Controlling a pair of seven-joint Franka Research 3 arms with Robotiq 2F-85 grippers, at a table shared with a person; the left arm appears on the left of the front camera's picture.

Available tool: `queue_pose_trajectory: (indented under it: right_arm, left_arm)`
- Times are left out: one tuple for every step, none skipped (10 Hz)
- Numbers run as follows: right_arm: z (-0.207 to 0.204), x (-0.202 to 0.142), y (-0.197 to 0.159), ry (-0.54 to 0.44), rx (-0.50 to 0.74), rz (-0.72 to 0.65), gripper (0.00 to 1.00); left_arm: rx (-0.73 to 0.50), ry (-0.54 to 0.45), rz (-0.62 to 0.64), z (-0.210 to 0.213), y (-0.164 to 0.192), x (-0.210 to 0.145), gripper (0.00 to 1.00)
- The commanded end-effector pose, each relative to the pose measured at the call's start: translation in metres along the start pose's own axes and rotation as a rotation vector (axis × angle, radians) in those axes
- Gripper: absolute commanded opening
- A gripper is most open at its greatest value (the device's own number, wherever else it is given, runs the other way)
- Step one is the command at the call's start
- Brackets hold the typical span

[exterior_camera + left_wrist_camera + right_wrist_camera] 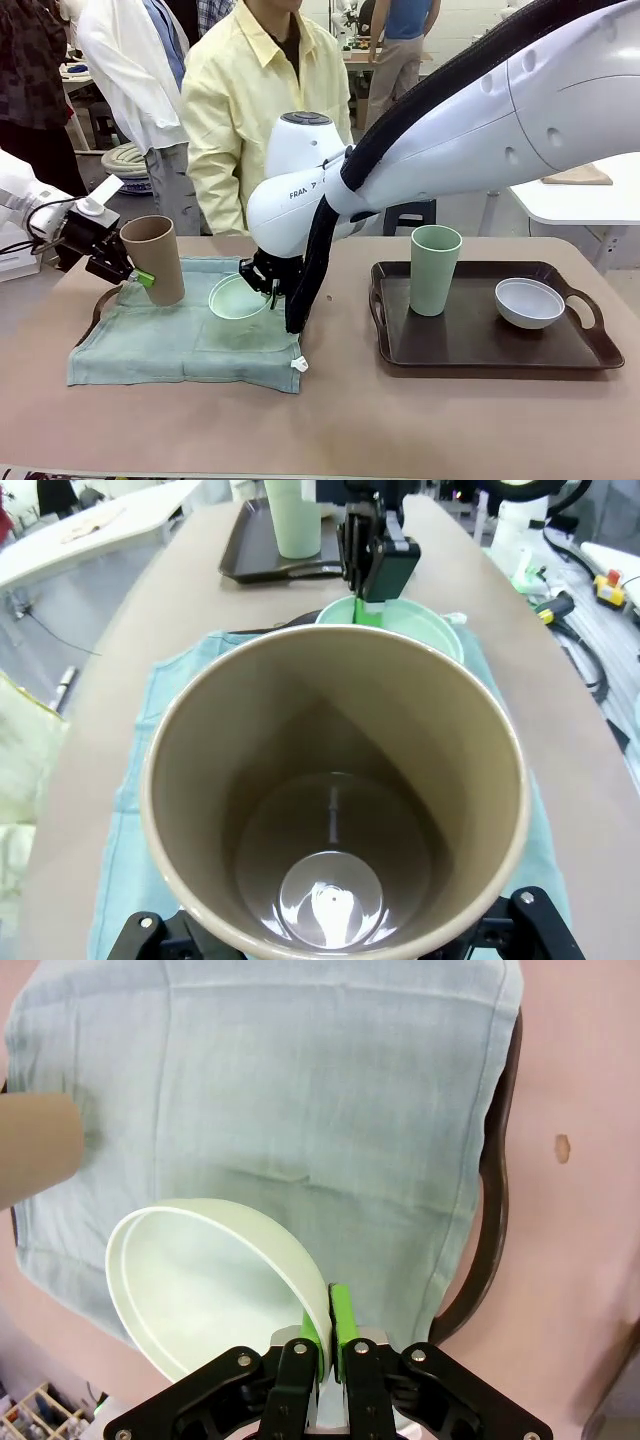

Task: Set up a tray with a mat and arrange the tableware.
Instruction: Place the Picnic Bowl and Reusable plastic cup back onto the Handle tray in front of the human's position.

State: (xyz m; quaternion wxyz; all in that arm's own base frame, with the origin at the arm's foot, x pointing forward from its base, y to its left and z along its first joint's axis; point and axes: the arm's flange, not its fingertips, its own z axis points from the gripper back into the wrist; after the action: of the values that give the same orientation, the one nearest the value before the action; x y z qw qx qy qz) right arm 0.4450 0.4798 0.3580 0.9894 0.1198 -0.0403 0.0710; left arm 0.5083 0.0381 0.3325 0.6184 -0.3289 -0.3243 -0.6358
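Left fingers (146,279) clamp the smooth tan tumbler (155,258), tilted above the soft green cloth mat (160,345). Right fingers (342,1320) pinch the thin rim of the glossy mint bowl (200,1280), at the tumbler's 3 o'clock. Pale tumbler (435,268) and whitish bowl (529,302) stand on the dark tray (470,345).

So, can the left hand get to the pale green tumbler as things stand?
Probably not. The left hand is shut on the tan tumbler, and the right arm, holding the mint bowl, crosses between it and the pale green tumbler.
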Motion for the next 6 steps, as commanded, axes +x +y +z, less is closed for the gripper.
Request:
queue_pose_trajectory:
  right_arm:
    - [-0.009, 0.002, -0.006, -0.011, 0.028, 0.007, 0.05]
    - [-0.013, 0.005, -0.008, -0.010, 0.031, 0.005, 0.05]
    - [-0.019, 0.006, -0.010, -0.008, 0.028, 0.006, 0.05]
    - [-0.023, 0.008, -0.011, -0.004, 0.029, 0.003, 0.05]
    - [-0.027, 0.008, -0.012, 0.001, 0.028, 0.002, 0.05]
    - [-0.028, 0.009, -0.012, 0.004, 0.026, -0.001, 0.05]
  left_arm:
    - [-0.015, -0.023, -0.031, -0.002, 0.001, -0.006, 0.85]
    - [-0.026, -0.022, -0.029, -0.004, 0.000, -0.008, 0.85]
    - [-0.034, -0.026, -0.031, -0.007, -0.001, -0.011, 0.85]
    - [-0.043, -0.025, -0.032, -0.010, 0.000, -0.013, 0.85]
    - [-0.049, -0.029, -0.031, -0.012, -0.001, -0.014, 0.85]
    - [-0.055, -0.030, -0.031, -0.013, -0.001, -0.014, 0.85]
